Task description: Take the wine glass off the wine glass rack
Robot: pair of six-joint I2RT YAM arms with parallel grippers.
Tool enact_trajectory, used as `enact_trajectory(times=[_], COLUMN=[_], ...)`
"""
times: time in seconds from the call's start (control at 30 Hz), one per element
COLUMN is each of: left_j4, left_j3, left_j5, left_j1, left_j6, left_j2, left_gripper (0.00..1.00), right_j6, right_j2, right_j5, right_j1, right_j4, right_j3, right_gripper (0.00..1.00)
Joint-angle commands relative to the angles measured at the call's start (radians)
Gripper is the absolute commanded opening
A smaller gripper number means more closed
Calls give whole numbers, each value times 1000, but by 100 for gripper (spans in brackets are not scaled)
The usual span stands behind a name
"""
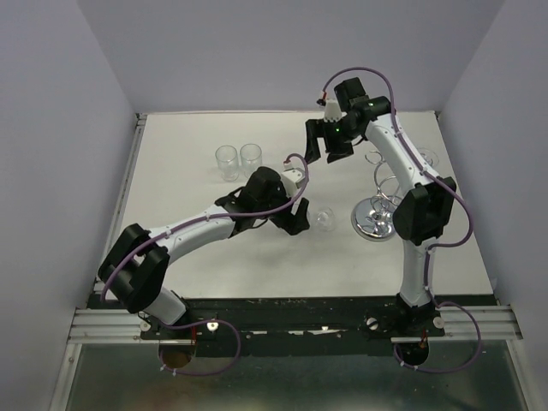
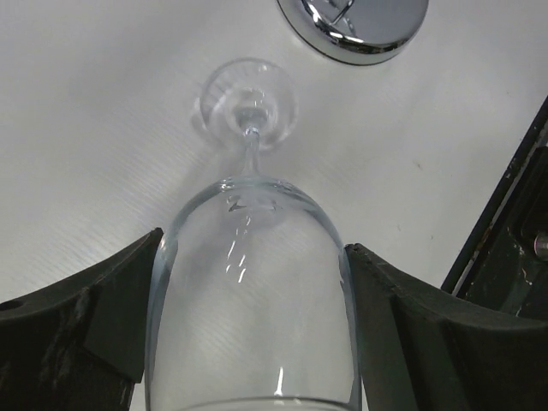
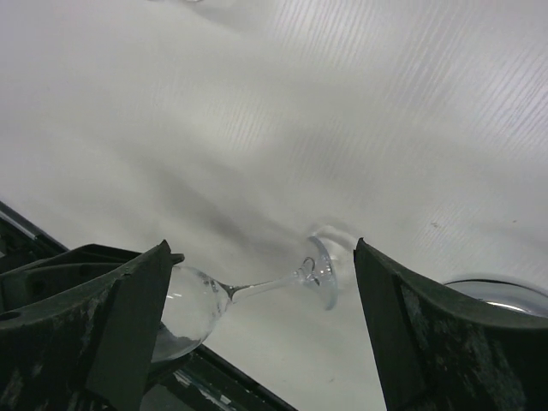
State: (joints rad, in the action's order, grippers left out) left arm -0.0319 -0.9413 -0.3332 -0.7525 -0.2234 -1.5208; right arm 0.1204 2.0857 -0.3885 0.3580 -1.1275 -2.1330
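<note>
A clear wine glass lies tilted between the fingers of my left gripper, which is shut on its bowl. Its foot points away, low over the white table. In the top view the left gripper holds the glass just left of the chrome wine glass rack. The rack's mirrored base shows in the left wrist view and the right wrist view. My right gripper is open and empty, high above the table behind the glass. It looks down on the glass.
Two clear tumblers stand at the back left of the table. Another clear glass shows by the rack's far right side, behind the right arm. The black base rail runs along the near edge.
</note>
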Motion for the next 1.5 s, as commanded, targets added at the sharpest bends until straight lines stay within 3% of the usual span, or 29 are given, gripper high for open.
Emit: enact_trajectory(times=[0.0,0.27,1.1,1.47], left_j4=[-103,-279,-445,-936], left_j3=[-85,-146,-387,-689], left_j5=[-32,-9,56,74], left_j1=[8,16,36,61], left_j6=[99,219,531,682], left_j2=[68,57,-50,-225], left_gripper=[59,58,58,53], right_j6=[-44,-85,-176,-194], right_j2=[-45,-119,-236,-253], right_j5=[49,82,197,192], right_j1=[-11,-16,-82,-83], right_j4=[15,23,55,52], right_j3=[-51,-48,-145,-136], right_gripper=[95,95,95,95])
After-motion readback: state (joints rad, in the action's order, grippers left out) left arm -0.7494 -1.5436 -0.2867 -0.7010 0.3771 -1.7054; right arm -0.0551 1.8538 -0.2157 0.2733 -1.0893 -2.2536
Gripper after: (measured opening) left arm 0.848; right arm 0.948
